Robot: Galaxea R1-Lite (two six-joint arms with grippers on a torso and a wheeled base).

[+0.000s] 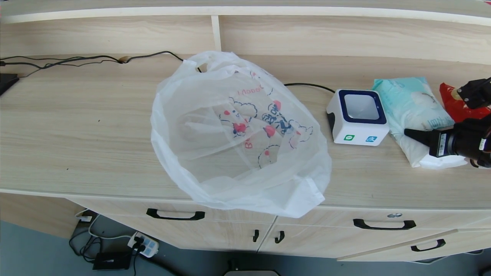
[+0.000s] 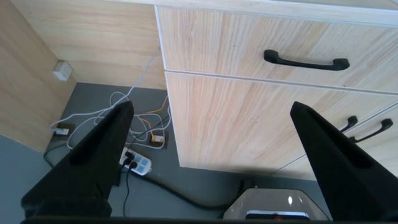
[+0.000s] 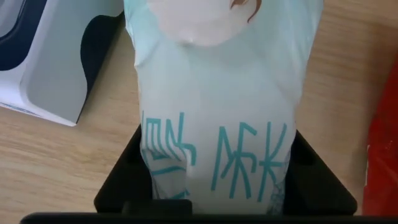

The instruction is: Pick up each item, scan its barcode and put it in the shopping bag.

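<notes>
Tissue pack (image 1: pixel 410 105), pale blue-green with a white patch and teal print, lies flat on the table (image 1: pixel 76 134), just right of the white scanner (image 1: pixel 358 117). Right gripper (image 3: pixel 219 132) sits low over its near end, fingers (image 3: pixel 124 180) pressed against both long sides. Red packet (image 1: pixel 456 109) lies at the pack's right. White shopping bag (image 1: pixel 238 134) gapes mid-table. Left gripper (image 2: pixel 211 109) hangs below table level before the drawers (image 2: pixel 249 43), fingers spread wide, holding nothing.

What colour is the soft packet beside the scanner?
The soft packet is pale mint and white with teal lettering, clearest in the right wrist view.
</notes>
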